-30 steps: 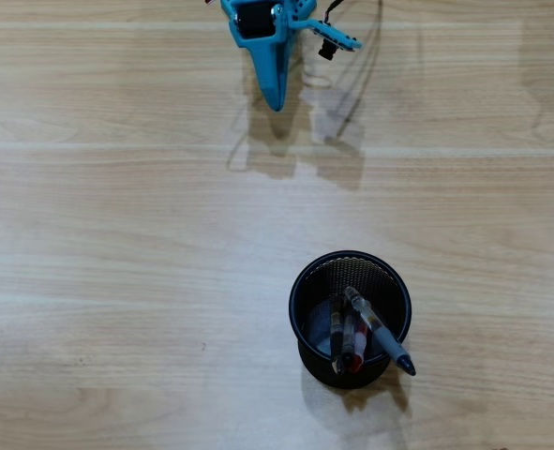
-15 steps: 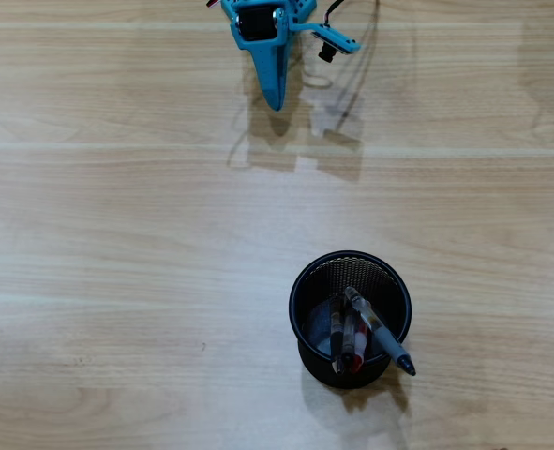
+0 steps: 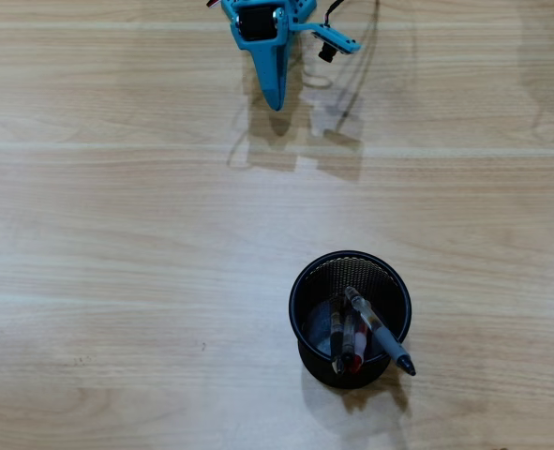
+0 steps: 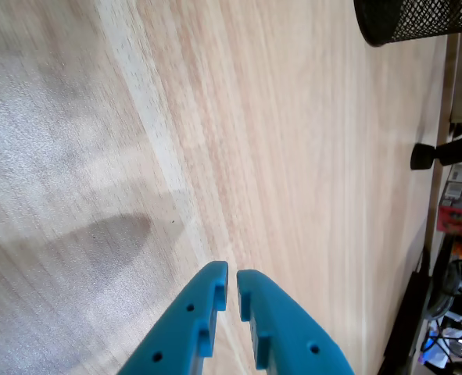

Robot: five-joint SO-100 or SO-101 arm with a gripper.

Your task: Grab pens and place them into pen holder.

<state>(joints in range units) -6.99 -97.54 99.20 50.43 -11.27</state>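
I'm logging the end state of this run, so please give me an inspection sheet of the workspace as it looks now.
Surface: light wooden table, bare apart from the holder; shadows of the arm near the top of the overhead view.
Job's things: black mesh pen holder standing upright; pens lean inside it, one grey-tipped pen sticking out over the rim. No pen lies on the table.
Clutter: nothing seen on the table.
Gripper: blue gripper shut and empty, well away from the holder.
Cables: dark cable hanging beside the arm at the top of the overhead view.
Surroundings: beyond the table edge in the wrist view, dark stands and a red box; details unclear.
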